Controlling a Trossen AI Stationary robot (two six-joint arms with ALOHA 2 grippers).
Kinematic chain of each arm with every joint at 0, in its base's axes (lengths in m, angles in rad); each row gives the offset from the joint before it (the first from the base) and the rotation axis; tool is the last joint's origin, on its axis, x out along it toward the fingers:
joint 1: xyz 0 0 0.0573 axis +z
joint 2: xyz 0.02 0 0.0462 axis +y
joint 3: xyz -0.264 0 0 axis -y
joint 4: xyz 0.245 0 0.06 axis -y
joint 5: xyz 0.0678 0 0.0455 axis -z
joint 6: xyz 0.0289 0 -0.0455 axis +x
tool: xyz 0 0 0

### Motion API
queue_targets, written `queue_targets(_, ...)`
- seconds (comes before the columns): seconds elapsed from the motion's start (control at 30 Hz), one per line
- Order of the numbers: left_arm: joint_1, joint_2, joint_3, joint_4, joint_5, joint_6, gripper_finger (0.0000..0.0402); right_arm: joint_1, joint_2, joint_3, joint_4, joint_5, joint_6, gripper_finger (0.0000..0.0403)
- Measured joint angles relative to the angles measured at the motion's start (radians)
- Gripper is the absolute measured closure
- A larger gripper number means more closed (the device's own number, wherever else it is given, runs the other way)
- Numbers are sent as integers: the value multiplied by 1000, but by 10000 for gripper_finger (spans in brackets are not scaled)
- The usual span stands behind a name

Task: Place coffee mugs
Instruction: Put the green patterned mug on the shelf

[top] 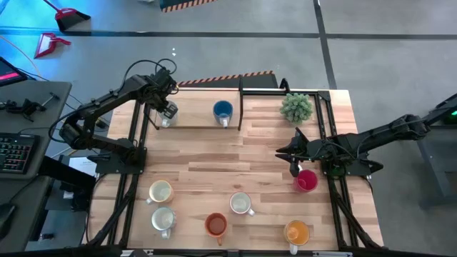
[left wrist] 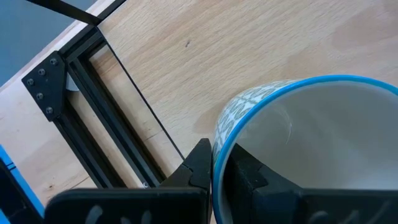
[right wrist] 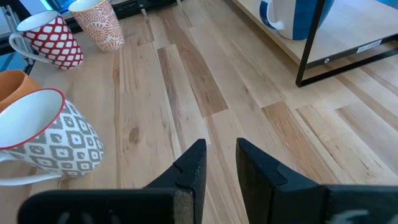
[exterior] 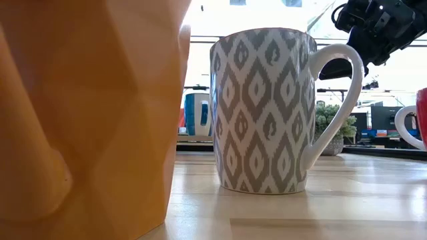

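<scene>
Two dark jointed arms, black wedge-shaped gripper fingers (right wrist: 199, 171)

left gripper (left wrist: 222, 177) | clamps blue-rimmed mug (left wrist: 311, 149) rim | above wooden shelf (left wrist: 205, 56)

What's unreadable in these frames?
- Low view: the orange mug fills the picture's left and hides the table behind it; its rim and handle are cut off.
- Low view: the red mug is cut by the edge.
- Left wrist view: the left pincer grips a blue-rimmed mug; its base is cut off.
- High view: mug patterns too small.
</scene>
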State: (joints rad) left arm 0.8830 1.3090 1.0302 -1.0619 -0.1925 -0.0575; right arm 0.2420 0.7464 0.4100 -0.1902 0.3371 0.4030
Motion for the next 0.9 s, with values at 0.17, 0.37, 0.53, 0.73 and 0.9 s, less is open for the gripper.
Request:
queue_targets(0.17,0,0,0,17,2,9,382,0,0,0,0,0,0,336)
queue_targets(0.37,0,0,0,15,4,10,384,0,0,0,0,0,0,336)
queue_targets(0.53,0,0,0,15,7,10,380,0,0,0,0,-5,0,336)
queue_targets(0.73,0,0,0,15,22,10,362,0,0,0,0,-5,0,336)
queue_targets(0.9,0,0,0,15,26,10,359,0,0,0,0,-6,0,336)
